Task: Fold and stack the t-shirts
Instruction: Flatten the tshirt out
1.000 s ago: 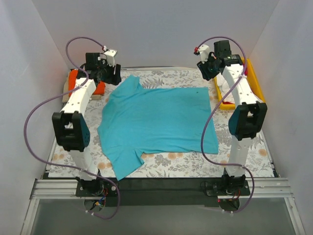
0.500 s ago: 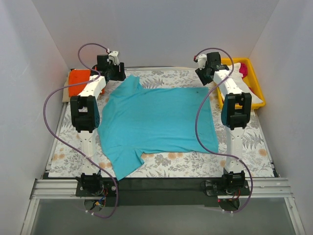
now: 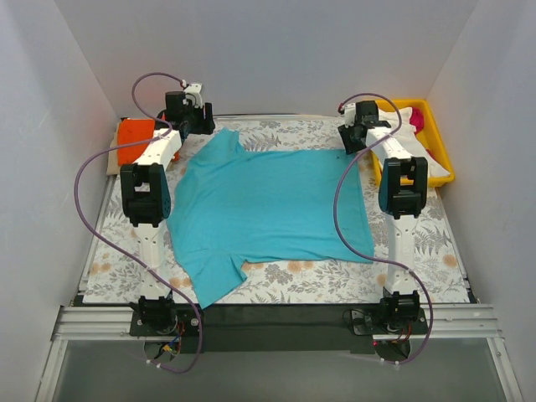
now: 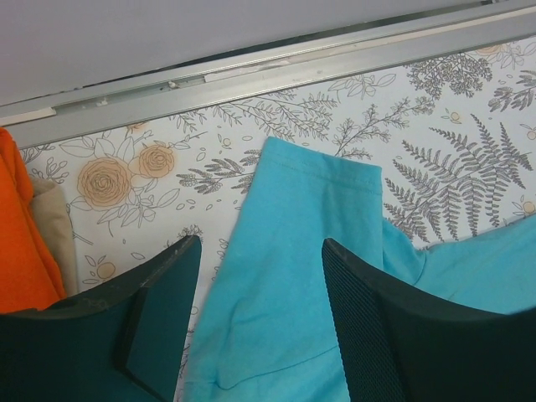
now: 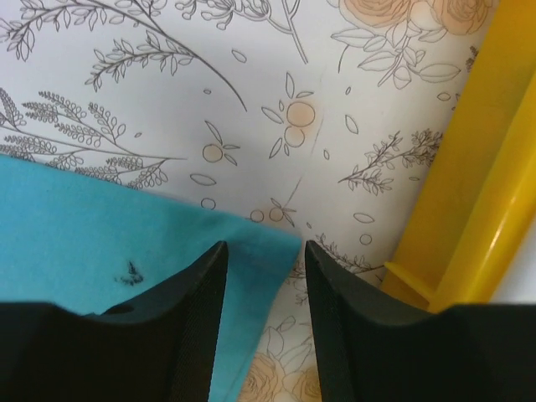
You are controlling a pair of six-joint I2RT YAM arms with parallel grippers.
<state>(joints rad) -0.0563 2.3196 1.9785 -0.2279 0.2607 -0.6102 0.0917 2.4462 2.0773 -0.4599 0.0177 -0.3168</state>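
A teal-blue t-shirt lies spread flat on the floral table cloth. My left gripper is open over its far left sleeve, with no cloth yet between the fingers. My right gripper is open over the shirt's far right hem corner, the corner lying between the fingers. An orange t-shirt lies folded at the far left and also shows in the left wrist view. White and magenta shirts lie in the yellow tray.
The yellow plastic tray stands at the far right, its wall close to my right gripper. A metal rail runs along the table's far edge. White walls enclose the table on three sides.
Both arms have stretched forward and lowered their grippers toward the shirt's far corners. The right gripper came down onto the hem corner. The shirt has not moved.
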